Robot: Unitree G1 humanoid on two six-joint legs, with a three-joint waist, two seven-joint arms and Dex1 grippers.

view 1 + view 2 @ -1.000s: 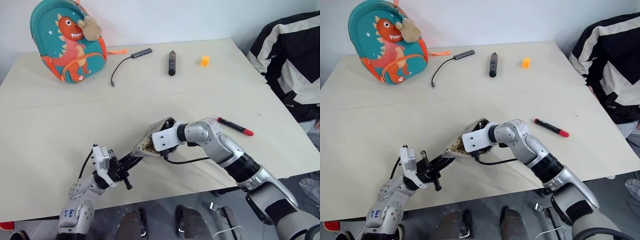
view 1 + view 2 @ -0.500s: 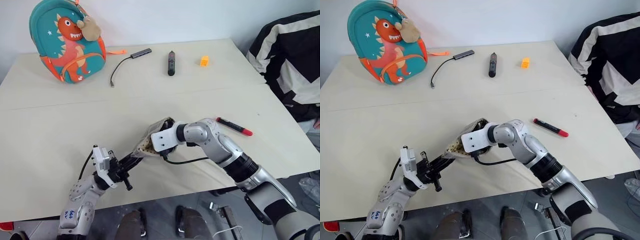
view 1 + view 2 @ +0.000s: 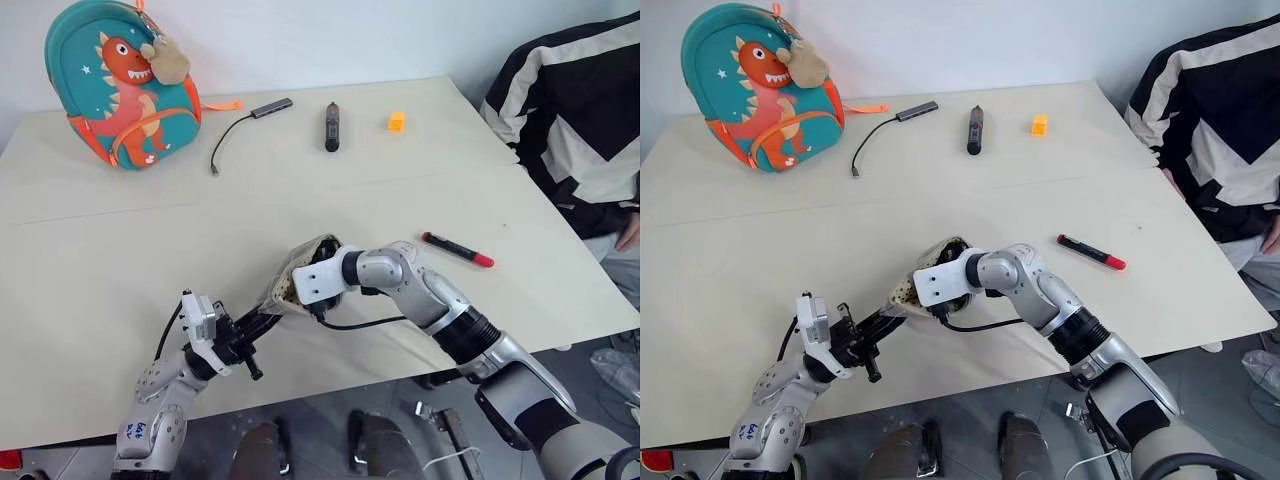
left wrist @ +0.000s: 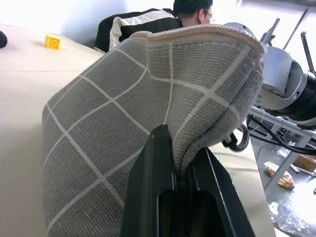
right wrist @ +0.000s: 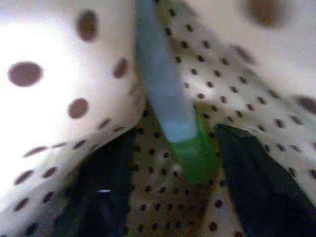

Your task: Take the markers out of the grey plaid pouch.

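The grey plaid pouch [image 3: 305, 262] hangs above the table's front, its mouth turned toward my right arm. My left gripper [image 4: 181, 148] is shut on the pouch's bottom fold and holds it up. My right gripper [image 5: 173, 163] is inside the pouch mouth, its dark fingers [image 5: 98, 197] apart on either side of a green marker [image 5: 190, 153] lying on the dotted tan lining. A red marker [image 3: 457, 250] with a black end lies on the table just beyond my right arm.
The beige table [image 3: 120, 230] carries a teal dinosaur backpack [image 3: 120, 85] at the far left, a cable with an adapter [image 3: 250, 118], a thick black pen [image 3: 331, 126] and a small orange block [image 3: 397, 121]. A person in a black and white jacket [image 3: 570, 110] sits at the right edge.
The camera has shifted a little, so the whole picture has slid left. Both arms and the pouch keep their places.
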